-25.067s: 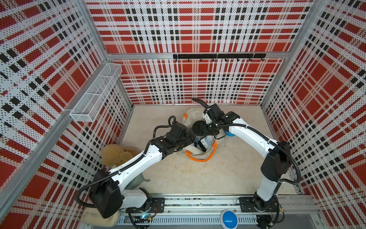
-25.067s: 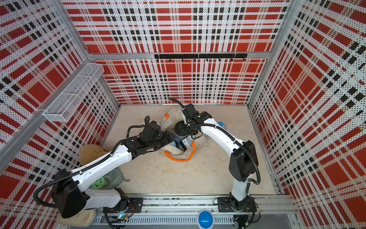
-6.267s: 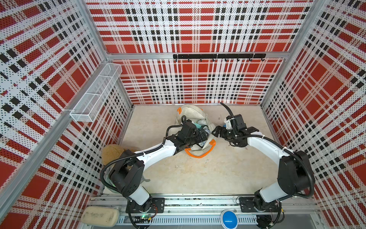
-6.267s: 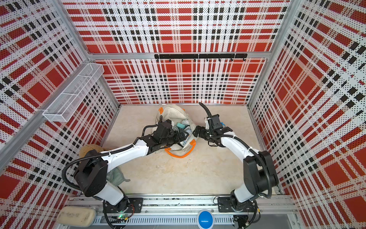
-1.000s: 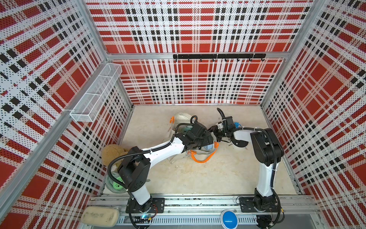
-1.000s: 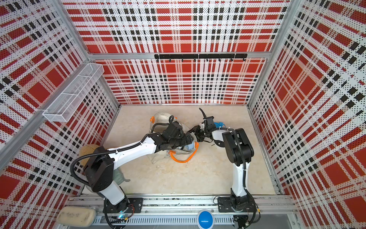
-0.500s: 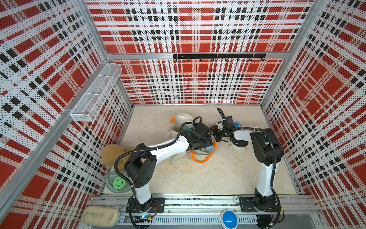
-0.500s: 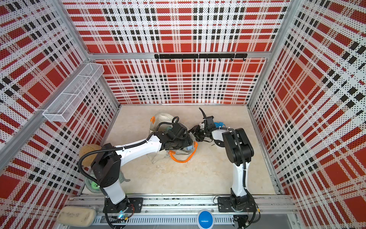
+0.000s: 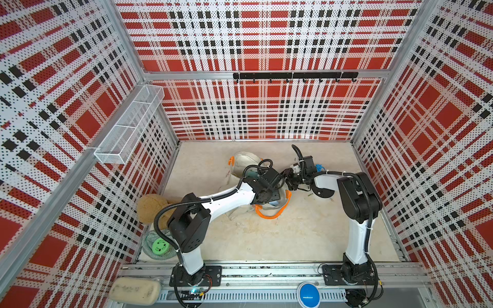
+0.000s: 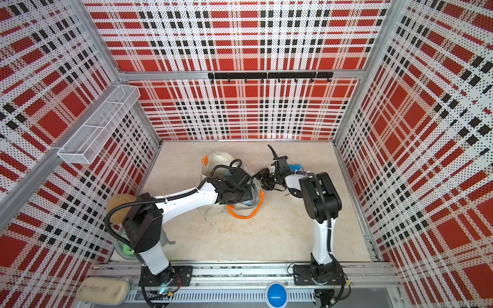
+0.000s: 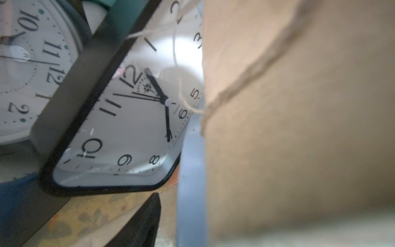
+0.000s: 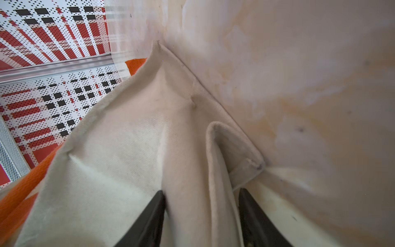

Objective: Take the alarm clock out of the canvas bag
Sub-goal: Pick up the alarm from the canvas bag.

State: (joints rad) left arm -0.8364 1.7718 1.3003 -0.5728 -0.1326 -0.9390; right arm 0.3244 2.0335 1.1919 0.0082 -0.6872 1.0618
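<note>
Left elbow has swung inward over the last second; left gripper (image 9: 269, 196) sits in the canvas bag (image 9: 244, 162) mouth, and whether it grips anything cannot be told. Square black-framed alarm clock (image 11: 128, 128) inside bag, beside round clock (image 11: 25, 64). Right gripper (image 12: 202, 198) is part open around bag's rim fold, low over bench (image 9: 293, 234).

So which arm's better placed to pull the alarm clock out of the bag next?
Left. The left arm reaches into the canvas bag, and its wrist view shows the black-framed alarm clock close ahead. The right arm has its jaws part open around a fold of the bag's rim.
</note>
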